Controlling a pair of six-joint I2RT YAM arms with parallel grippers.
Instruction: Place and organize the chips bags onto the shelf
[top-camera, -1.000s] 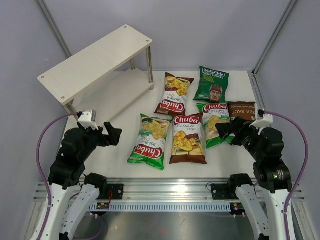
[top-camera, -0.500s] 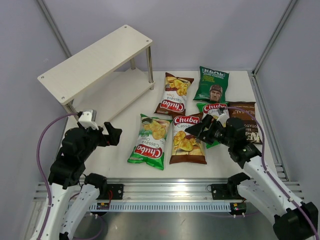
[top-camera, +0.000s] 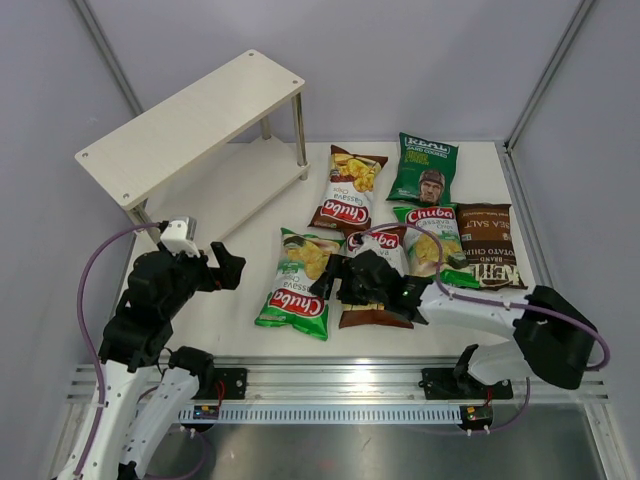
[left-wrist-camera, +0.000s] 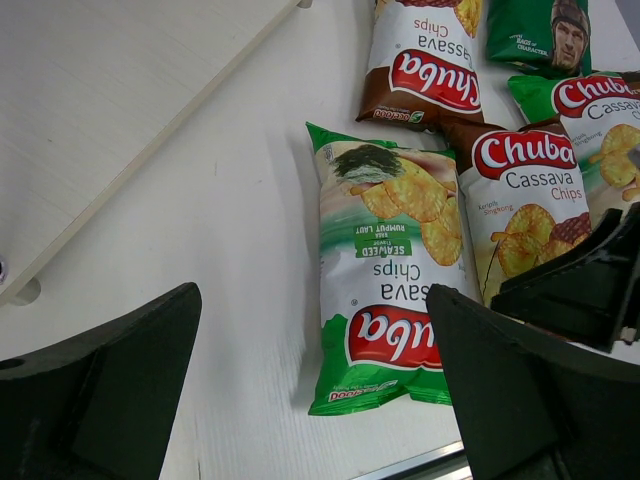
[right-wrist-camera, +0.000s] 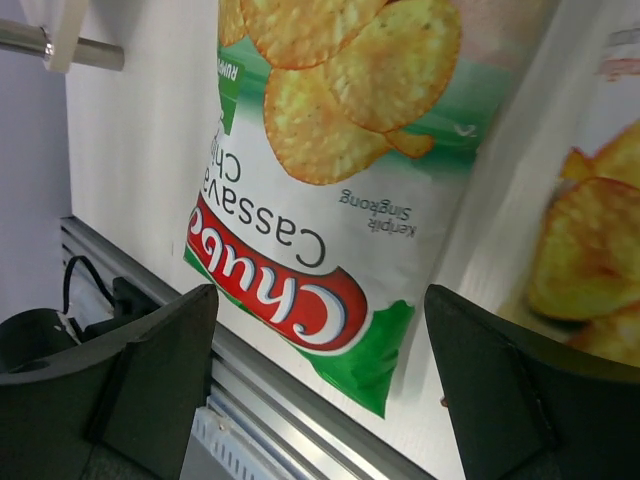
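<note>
Widest thing out there is the white table (top-camera: 230, 330), and on its far-left corner stands the two-tier cream wooden shelf (top-camera: 190, 115) on thin metal legs, both boards bare. All six glossy bags lie flat on the table, well apart from the shelf.

The target looks like the near green-white Chuba bag (right-wrist-camera: 330, 180). Its long axis runs far to near, with the near end leaning a touch left. The logo end points at the near rail, the seaweed-and-chips picture toward the back wall. Just beside it, edge to edge, lies a brown Chuba bag (top-camera: 375, 315).

The right gripper (right-wrist-camera: 320, 300) hangs over the green-white bag's right edge, fingers spread wide, nothing between them. The left gripper (left-wrist-camera: 315, 300) hovers over bare table near the bag's left side, also spread and empty.

The risks, as I judge them:
- The right arm reaches low across the brown bag, so a descent could drag it.
- Fingers this wide near the seam could catch both bags.
- A flat, slick bag gives little to pinch, so it could slip or the chips get crushed.
</note>
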